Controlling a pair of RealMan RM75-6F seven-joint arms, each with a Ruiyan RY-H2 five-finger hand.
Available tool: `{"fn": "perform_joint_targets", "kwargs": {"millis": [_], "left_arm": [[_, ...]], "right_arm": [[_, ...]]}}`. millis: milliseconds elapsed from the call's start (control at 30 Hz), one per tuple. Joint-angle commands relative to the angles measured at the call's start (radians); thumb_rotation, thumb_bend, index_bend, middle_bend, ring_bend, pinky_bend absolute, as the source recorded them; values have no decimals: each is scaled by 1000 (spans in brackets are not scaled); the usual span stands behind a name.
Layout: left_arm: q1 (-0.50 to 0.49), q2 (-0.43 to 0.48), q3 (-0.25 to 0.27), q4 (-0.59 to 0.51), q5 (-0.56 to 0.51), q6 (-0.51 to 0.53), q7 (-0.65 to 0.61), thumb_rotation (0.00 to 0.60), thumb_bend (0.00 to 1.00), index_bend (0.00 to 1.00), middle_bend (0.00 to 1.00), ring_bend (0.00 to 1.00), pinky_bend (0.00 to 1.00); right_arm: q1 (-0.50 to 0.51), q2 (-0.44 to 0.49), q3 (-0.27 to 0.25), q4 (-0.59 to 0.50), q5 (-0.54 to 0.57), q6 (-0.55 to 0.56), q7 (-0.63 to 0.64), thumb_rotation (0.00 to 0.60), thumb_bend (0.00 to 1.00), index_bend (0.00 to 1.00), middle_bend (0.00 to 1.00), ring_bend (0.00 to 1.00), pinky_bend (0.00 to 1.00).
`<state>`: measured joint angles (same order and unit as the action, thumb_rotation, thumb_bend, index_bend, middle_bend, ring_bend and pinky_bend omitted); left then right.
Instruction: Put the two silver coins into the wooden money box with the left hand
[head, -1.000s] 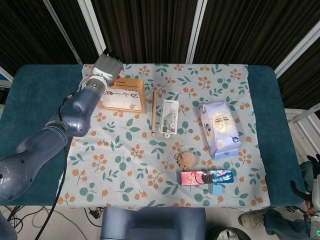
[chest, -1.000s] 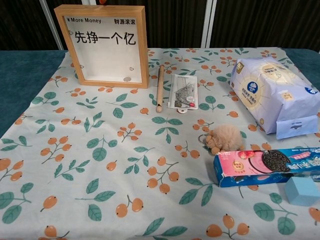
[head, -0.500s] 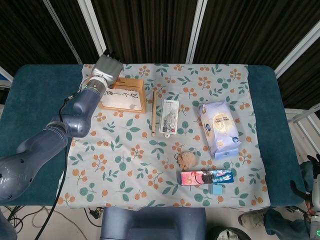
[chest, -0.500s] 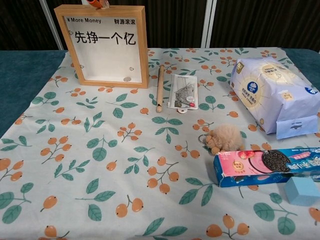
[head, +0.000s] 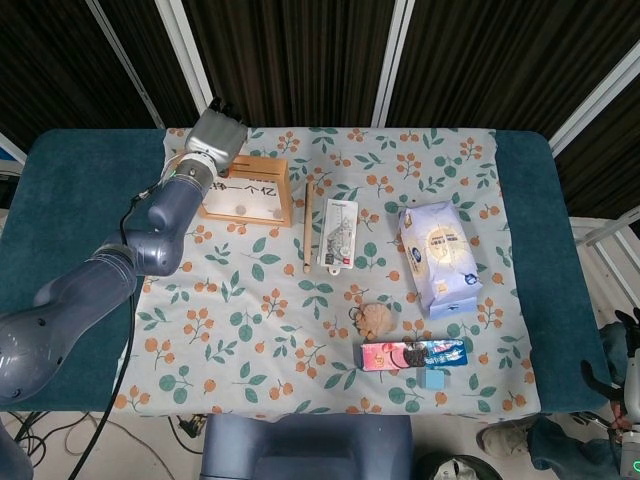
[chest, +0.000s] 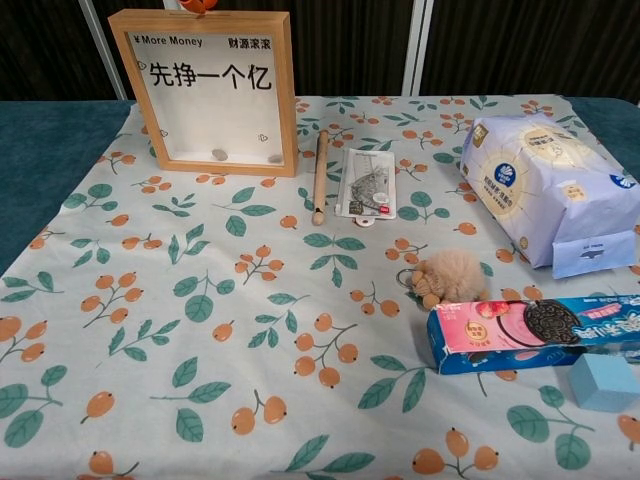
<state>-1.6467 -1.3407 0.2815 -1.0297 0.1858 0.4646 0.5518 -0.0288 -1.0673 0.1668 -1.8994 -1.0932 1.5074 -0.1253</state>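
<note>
The wooden money box (chest: 285, 90) stands upright at the table's far left, its clear front printed with Chinese characters. Two silver coins lie inside on its bottom, one (chest: 220, 155) left of the middle and the other (chest: 275, 158) near the right corner. My left hand (head: 216, 131) hovers over the box's top edge (head: 262, 161), and in the chest view only an orange fingertip (chest: 195, 5) shows above the frame. No coin shows in it. My right hand (head: 626, 352) is partly in view at the lower right edge, off the table.
A wooden stick (chest: 320, 175) and a packaged item (chest: 364, 184) lie right of the box. A white and blue bag (chest: 540, 185), a furry keychain (chest: 447, 276), a cookie box (chest: 530, 330) and a blue cube (chest: 604, 381) fill the right side.
The box showed one coin at its bottom before; now two lie there, spread apart. The orange fingertip still shows above the frame. The left arm barely moved.
</note>
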Motion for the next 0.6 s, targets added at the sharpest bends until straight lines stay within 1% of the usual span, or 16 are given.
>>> {"fn": "perform_joint_targets", "kwargs": {"millis": [33, 133, 200, 333, 467, 533, 600], "left_arm": [[-1, 18, -19, -18, 10, 16, -11, 600, 333, 507, 165, 0, 0], [4, 73, -55, -77, 41, 65, -38, 600, 333, 506, 164, 0, 0], [15, 123, -79, -137, 73, 111, -60, 600, 333, 499, 163, 0, 0], [71, 234, -127, -285, 166, 249, -128, 600, 333, 459, 159, 0, 0], [177, 340, -155, -466, 299, 429, -219, 600, 333, 410, 154, 0, 0], [241, 380, -156, -552, 365, 517, -263, 600, 333, 393, 150, 0, 0], [314, 413, -146, -632, 438, 606, -306, 600, 333, 377, 146, 0, 0]], "right_arm": [[0, 0, 1, 0, 1, 0, 0, 600, 369, 155, 46, 4, 0], [1, -1, 2, 2, 1, 0, 0, 600, 369, 155, 46, 4, 0], [1, -1, 2, 3, 0, 1, 1, 600, 369, 155, 46, 4, 0], [1, -1, 2, 4, -2, 1, -1, 600, 369, 155, 46, 4, 0], [3, 0, -1, 9, -16, 3, -4, 600, 369, 155, 46, 4, 0], [5, 0, -5, 15, -31, 4, -7, 600, 369, 155, 46, 4, 0], [7, 2, -11, 21, -52, 3, -6, 600, 369, 155, 46, 4, 0]]}}
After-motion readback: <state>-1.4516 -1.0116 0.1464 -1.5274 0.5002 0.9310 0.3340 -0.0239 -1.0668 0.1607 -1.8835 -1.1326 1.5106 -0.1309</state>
